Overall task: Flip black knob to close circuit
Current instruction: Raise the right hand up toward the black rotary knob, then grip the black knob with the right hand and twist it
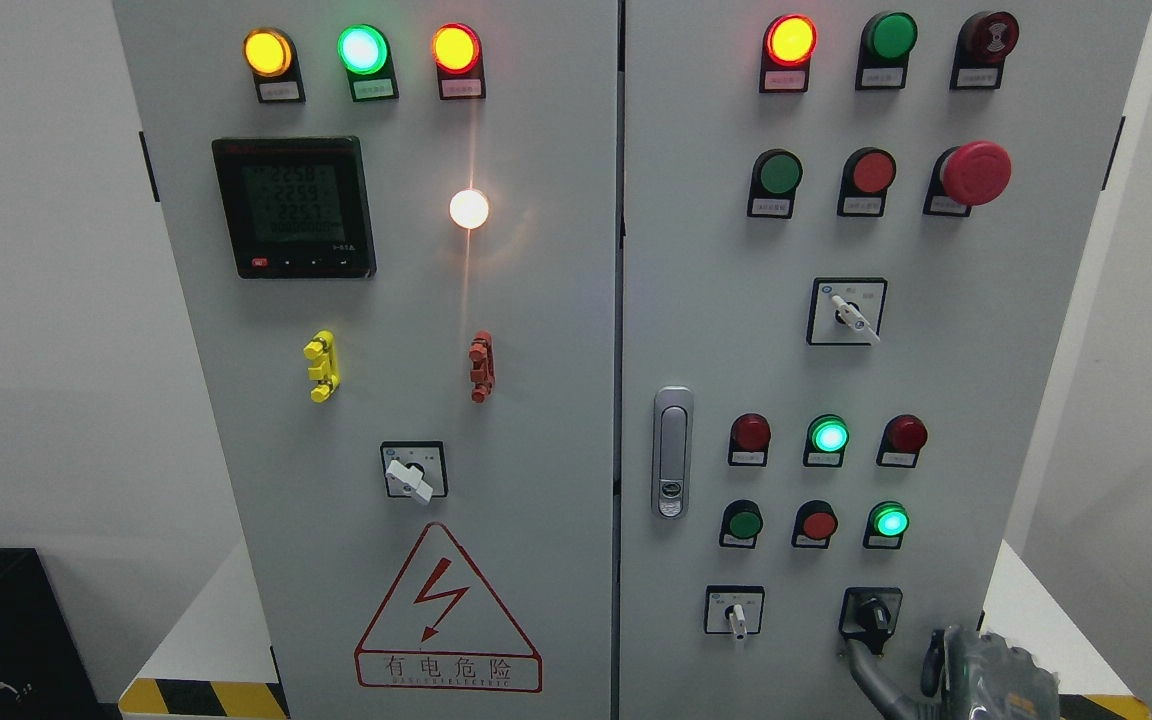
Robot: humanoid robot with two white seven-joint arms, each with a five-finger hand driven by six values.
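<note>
The black knob [872, 613] sits on a square black plate at the lower right of the grey cabinet's right door [1016, 400], with its handle pointing down and slightly right. My right hand [981, 680] comes in at the bottom right edge, just below and to the right of the knob. One grey finger [864, 672] curves up to the lower edge of the knob's plate, and a dark finger [929, 663] stands apart beside it. The hand holds nothing. My left arm is out of view.
A white selector switch [735, 612] is left of the knob, with rows of red and green lamps and buttons above. A red mushroom stop button [975, 173] sticks out at the upper right. A door latch [672, 452] is near the seam, and the left door carries a meter [294, 207].
</note>
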